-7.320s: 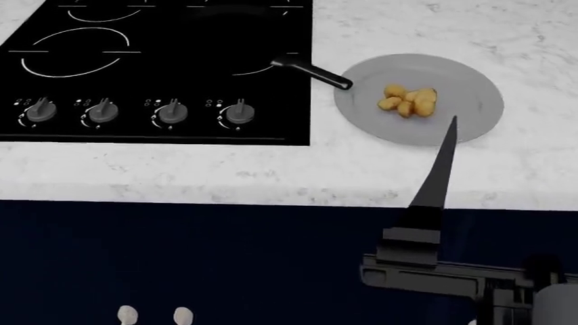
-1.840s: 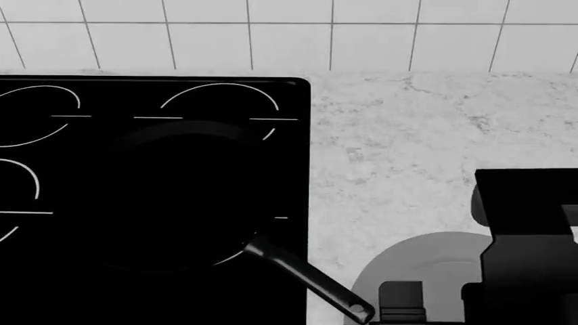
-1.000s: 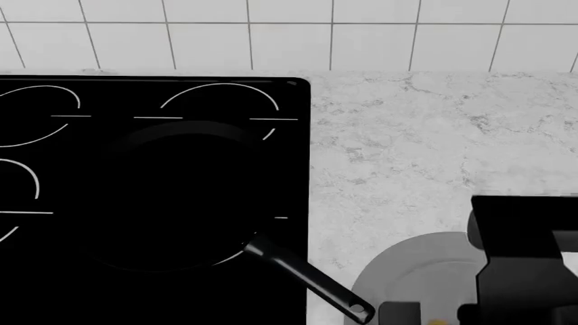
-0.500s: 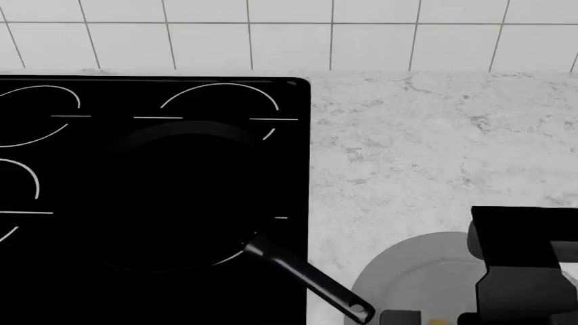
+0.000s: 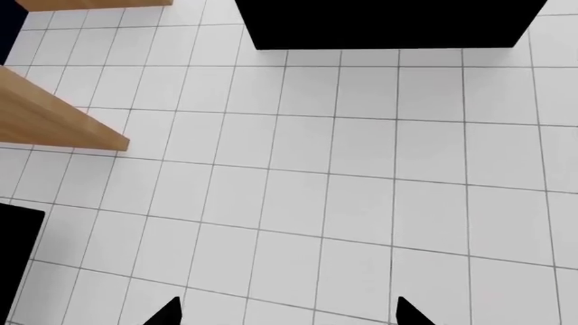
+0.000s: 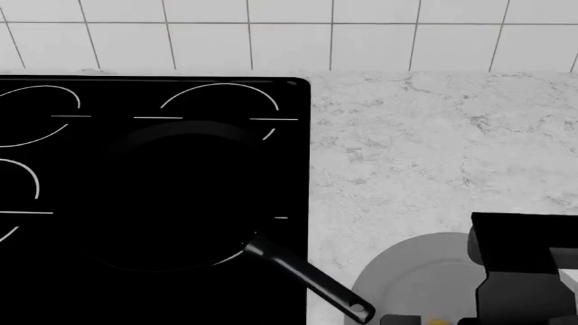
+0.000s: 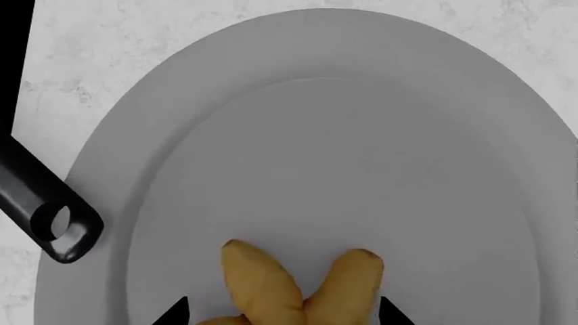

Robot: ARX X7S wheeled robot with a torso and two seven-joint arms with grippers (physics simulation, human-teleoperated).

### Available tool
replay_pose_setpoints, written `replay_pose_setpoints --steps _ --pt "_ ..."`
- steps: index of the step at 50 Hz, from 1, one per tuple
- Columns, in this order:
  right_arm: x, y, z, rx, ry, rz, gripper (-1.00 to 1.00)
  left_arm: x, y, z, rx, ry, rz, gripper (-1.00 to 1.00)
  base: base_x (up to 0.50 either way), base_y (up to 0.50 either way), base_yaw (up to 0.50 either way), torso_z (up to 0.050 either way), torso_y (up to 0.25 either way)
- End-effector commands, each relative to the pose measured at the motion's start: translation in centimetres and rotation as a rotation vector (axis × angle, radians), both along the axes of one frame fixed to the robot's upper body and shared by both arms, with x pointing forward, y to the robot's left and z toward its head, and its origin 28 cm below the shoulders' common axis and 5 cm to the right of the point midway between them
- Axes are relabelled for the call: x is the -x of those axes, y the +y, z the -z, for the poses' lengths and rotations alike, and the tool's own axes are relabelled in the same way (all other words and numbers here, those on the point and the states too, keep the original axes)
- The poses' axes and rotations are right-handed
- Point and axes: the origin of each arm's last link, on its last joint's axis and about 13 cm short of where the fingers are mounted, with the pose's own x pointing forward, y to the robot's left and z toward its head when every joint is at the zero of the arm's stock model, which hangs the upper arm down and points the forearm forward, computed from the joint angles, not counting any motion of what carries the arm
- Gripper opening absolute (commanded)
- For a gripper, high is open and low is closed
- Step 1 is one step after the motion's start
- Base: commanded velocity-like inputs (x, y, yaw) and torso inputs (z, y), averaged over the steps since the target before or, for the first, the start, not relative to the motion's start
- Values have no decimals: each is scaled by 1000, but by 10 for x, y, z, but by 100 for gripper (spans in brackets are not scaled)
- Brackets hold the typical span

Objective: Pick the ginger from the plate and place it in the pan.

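Ginger (image 7: 302, 288) lies on the plate (image 7: 343, 128), directly between the two fingertips of the right claw (image 7: 281, 310), whose dark tips show apart on either side of the clump; the jaws stand wide, holding nothing yet. Two lobes of the ginger point away from the claw, so its visible long axis seems to run roughly along the line of approach, not across the gap. In the head view only a sliver of the ginger (image 6: 437, 322) shows at the frame's edge, under the right arm, on the plate (image 6: 415, 271). The right arm is plainly the nearer one: the left claw (image 5: 284, 315), also spread wide and empty, faces white wall tiles. Just beside the plate's rim ends the handle of the pan (image 6: 172, 196), which sits farther off on the stovetop (image 6: 54, 135), to the left of the marbled tabletop (image 6: 424, 135). Judged from this, closing comes next.
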Motion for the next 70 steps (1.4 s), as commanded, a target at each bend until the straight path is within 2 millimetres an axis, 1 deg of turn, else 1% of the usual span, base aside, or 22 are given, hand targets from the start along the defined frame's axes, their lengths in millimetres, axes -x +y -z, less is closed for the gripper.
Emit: replay_pose_setpoints --steps 1,6,9,17,22,30,42,46,50,57,70 --pt "0 -1 7 12 15 6 -100 1 0 1 -5 3 0 100 0 0 0 0 0" --pt "-3 -2 6 16 9 10 -100 0 1 1 -3 6 -5 100 0 0 0 0 0" --pt "1 -1 4 24 4 15 -100 -1 0 3 0 9 -1 100 3 0 0 0 0" --pt "2 -1 -2 35 -19 20 -100 0 0 2 0 8 0 100 0 0 0 0 0" --pt "4 1 -10 52 -46 11 -100 1 1 2 0 7 -1 100 0 0 0 0 0" --pt "12 2 -27 78 -99 14 -100 2 -1 1 1 4 12 100 0 0 0 0 0" --pt "22 3 -38 99 -146 24 -100 6 0 -1 5 -8 12 100 0 0 0 0 0" --pt "27 3 -47 106 -173 28 -100 7 0 -1 6 -8 13 100 0 0 0 0 0" --pt "31 5 -61 127 -222 19 -100 9 0 -2 5 -11 15 100 0 0 0 0 0" --pt "32 9 -79 149 -281 -1 -100 8 1 0 5 -10 12 100 0 0 0 0 0" --pt "28 15 -97 172 -345 -43 -100 8 2 -1 7 -9 8 100 0 0 0 0 0"
